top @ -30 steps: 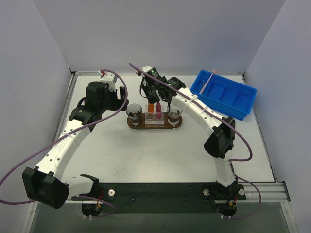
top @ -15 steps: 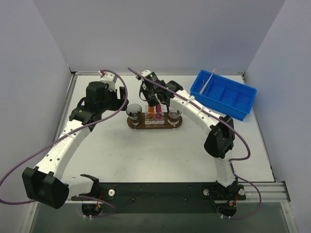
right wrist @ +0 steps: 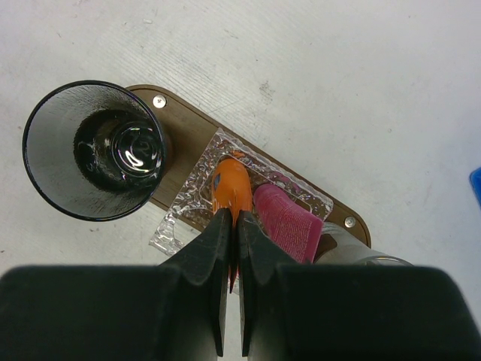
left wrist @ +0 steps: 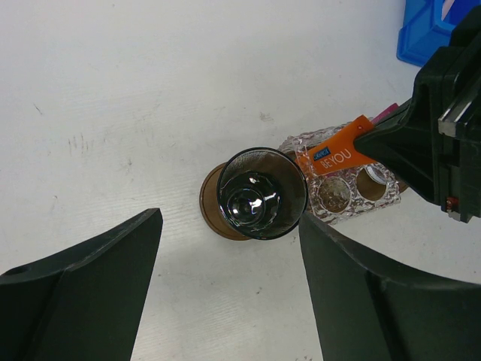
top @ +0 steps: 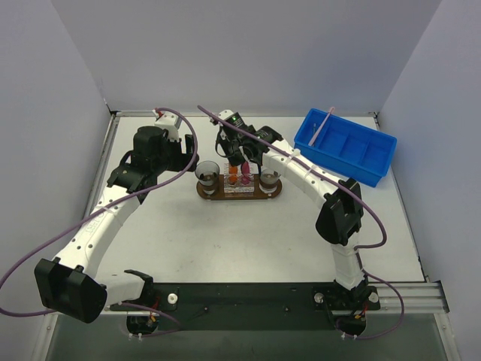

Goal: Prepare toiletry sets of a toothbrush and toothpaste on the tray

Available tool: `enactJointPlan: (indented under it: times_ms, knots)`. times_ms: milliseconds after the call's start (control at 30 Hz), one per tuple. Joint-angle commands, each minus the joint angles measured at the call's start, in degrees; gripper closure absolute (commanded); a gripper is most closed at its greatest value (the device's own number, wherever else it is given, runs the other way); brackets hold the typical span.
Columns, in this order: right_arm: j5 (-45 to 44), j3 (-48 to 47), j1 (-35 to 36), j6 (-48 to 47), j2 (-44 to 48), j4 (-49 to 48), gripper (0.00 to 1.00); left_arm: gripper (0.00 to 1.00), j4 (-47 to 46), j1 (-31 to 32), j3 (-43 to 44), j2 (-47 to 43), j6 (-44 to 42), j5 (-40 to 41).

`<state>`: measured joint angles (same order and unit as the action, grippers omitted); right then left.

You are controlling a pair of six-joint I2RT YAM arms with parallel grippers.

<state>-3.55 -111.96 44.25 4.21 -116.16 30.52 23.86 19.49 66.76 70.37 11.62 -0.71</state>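
The dark-brown tray (top: 239,197) lies mid-table with a clear glass holder (top: 239,186) on it. My right gripper (top: 239,159) is shut on the orange toothpaste tube (right wrist: 231,184), which stands in the holder (right wrist: 180,214) beside the magenta tube (right wrist: 285,222). The tray (right wrist: 184,124) also carries a dark glass cup (right wrist: 94,150) at each end. My left gripper (left wrist: 229,226) hangs open and empty over the table, just left of the left cup (left wrist: 261,193). The pale-pink toothbrush (top: 323,124) leans in the blue bin (top: 346,147).
The blue bin with its compartments sits at the back right, apart from the tray. A second glass cup (top: 269,179) stands on the tray's right end. Grey walls close in the table on three sides. Purple cables trail along both arms.
My right gripper has come down a little with the orange tube, which now sits lower in the holder. The left arm has not moved.
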Motion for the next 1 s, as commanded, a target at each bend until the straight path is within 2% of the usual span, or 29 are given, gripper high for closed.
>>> enactJointPlan:
  times_ms: [0, 333, 533, 700, 967]
  knots:
    - [0.83, 0.52, -0.39, -0.08, -0.12, -1.17, 1.00, 0.16, -0.48, -0.33, 1.97, 0.29, -0.54, 0.27]
    - [1.53, 0.87, -0.74, 0.45, -0.03, -1.17, 0.83, 0.16, -0.48, -0.33, 1.97, 0.38, -0.63, 0.27]
    - [0.92, 0.25, -0.66, 0.10, 1.11, -1.17, 0.76, 0.16, -0.30, -0.33, 1.88, 0.21, -0.54, 0.27]
    - [0.92, -1.15, -0.39, -0.25, 2.77, -0.82, 0.61, 0.16, -0.30, -0.33, 1.27, -0.14, -0.89, 1.85]
    - [-0.75, -3.79, -0.13, -0.25, 7.26, -0.55, 0.54, 0.16, -0.04, -0.33, 2.76, 1.44, -0.63, 1.68]
